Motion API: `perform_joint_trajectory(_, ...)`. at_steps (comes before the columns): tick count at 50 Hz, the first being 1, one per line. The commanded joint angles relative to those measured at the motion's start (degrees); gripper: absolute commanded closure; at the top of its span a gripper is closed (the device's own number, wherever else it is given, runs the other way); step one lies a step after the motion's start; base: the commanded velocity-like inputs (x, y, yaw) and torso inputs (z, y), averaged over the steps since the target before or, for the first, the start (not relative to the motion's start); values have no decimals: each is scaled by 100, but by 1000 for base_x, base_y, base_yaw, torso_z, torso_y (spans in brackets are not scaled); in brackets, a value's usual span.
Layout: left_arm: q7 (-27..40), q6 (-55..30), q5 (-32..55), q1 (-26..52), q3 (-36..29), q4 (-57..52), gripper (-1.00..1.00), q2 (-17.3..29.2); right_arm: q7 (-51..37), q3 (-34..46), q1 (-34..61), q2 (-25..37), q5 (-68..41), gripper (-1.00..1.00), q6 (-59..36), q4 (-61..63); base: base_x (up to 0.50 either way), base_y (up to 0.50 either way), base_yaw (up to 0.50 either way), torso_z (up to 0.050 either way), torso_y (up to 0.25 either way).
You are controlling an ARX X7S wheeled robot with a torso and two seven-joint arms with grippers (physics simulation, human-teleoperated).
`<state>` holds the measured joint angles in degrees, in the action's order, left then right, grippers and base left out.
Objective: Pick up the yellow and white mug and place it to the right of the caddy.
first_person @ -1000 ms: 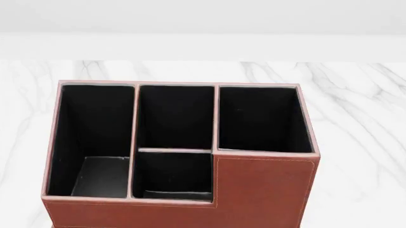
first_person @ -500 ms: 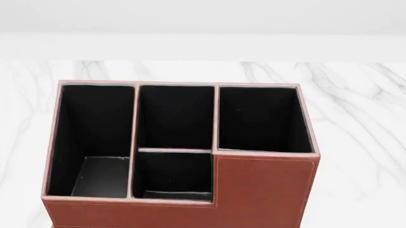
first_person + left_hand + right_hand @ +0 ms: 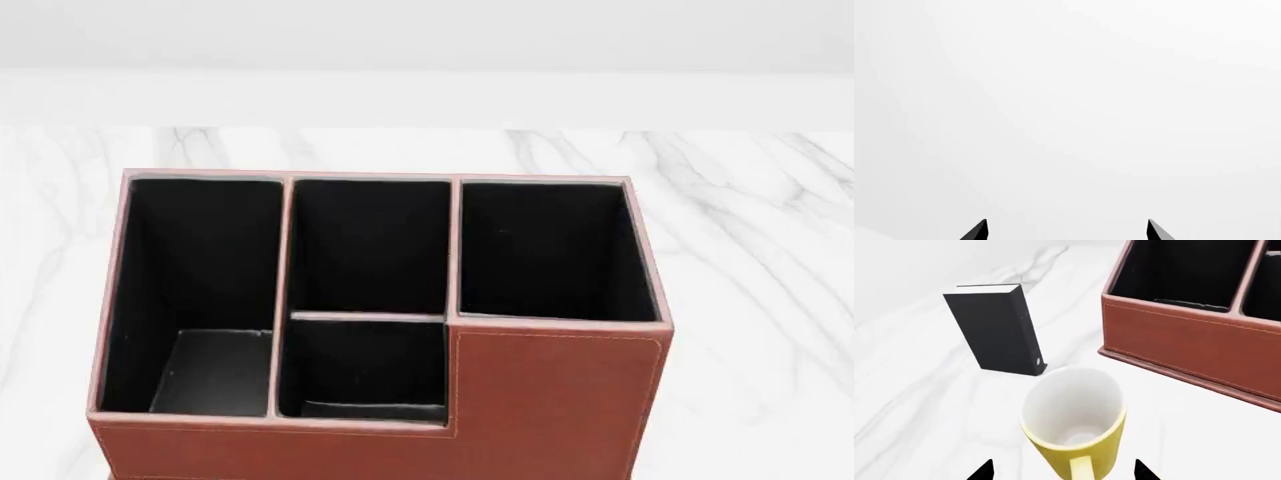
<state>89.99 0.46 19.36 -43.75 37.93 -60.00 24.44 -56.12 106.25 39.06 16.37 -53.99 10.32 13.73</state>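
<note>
Right now your left jaws (image 3: 1066, 231) face nothing but blank white; only the two dark fingertips (image 3: 977, 231) show at the frame's edge, set wide apart with nothing between them.

From the head camera you see the caddy (image 3: 554, 400) filling the middle of the marble counter (image 3: 747, 200), its four black-lined compartments open upward and the stepped front toward you. Neither arm shows in that view.

Your right jaws (image 3: 1063, 472) are also spread, the two tips standing on either side of the yellow and white mug (image 3: 1074, 425). The mug sits upright on the counter just ahead of them, its white inside visible and its yellow handle (image 3: 1082, 469) pointing back toward the jaws, between the tips. You cannot tell whether either tip touches the mug (both are cut off at the frame's edge).

Beyond the mug stands a black book (image 3: 997, 330) with a white edge, upright and a little apart from it. The caddy's brown wall lies beyond the mug too, to the other side, near but not touching.
</note>
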Motion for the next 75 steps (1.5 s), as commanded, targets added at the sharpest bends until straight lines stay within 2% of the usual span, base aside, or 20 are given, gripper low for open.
perform_joint_trajectory(1, 0, 27, 0, -20, 4, 0, -100, -5, 177, -11, -60, -42, -106, -100, -21, -221, 0, 0, 0, 0, 0)
perform_joint_trajectory(55, 0, -56, -40, 59, -60, 0, -100, 44, 1556, -62, -89, -224, -370, -100, -106, -1802, 0, 0, 0, 0, 0)
perform_joint_trajectory(64, 0, -43, -21, 43, -32, 0, -100, 43, 1541, -86, -104, -223, -370, -100, -127, -1808, 0, 0, 0, 0, 0)
perform_joint_trajectory(65, 0, -38, -20, 40, -31, 0, -100, 40, 1536, -92, -108, -222, -381, 100, -133, -1810, 0, 0, 0, 0, 0)
perform_joint_trajectory(75, 0, -69, -38, 76, -62, 0, -100, 50, 1503, -106, -120, -216, -369, 100, -168, -1793, 0, 0, 0, 0, 0)
